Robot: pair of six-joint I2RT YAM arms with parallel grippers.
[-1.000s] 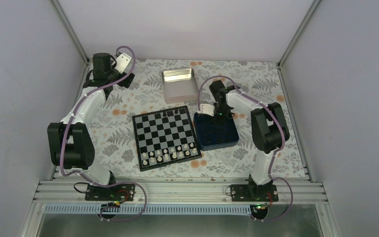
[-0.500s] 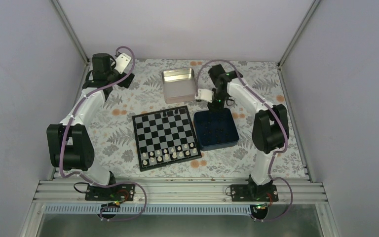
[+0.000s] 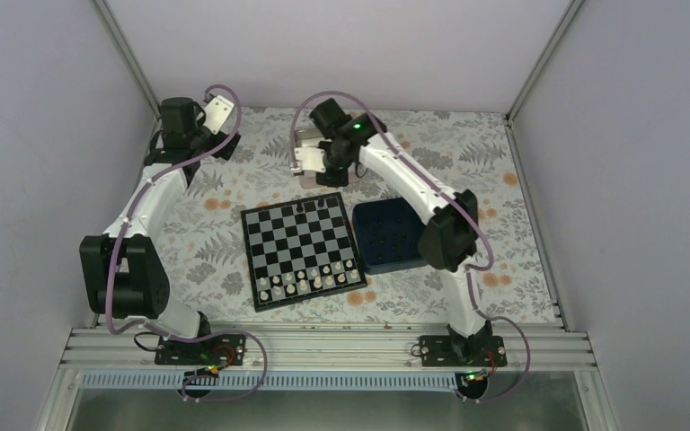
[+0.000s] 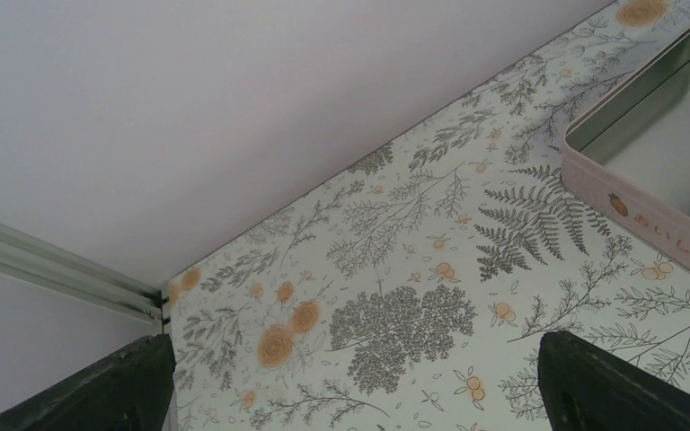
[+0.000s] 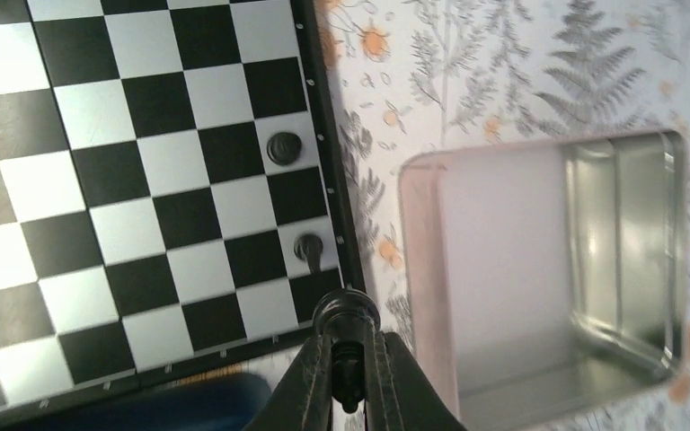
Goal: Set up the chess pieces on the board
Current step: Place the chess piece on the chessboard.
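Observation:
My right gripper is shut on a black chess piece, held in the air over the board's far right corner. The board fills the upper left of the right wrist view, with two black chess pieces standing along its far edge. In the top view the right gripper hangs over the tin. Cream-white chessmen fill the board's two near rows. My left gripper is open and empty, high over the tablecloth at the far left corner.
A shiny metal tin lies empty just beyond the board, also at the right of the left wrist view. A navy blue box sits right of the board. Walls close in the far left corner.
My right gripper has risen out of the blue box with the black piece and swung left and away to the board's far edge. The left arm barely shifted.

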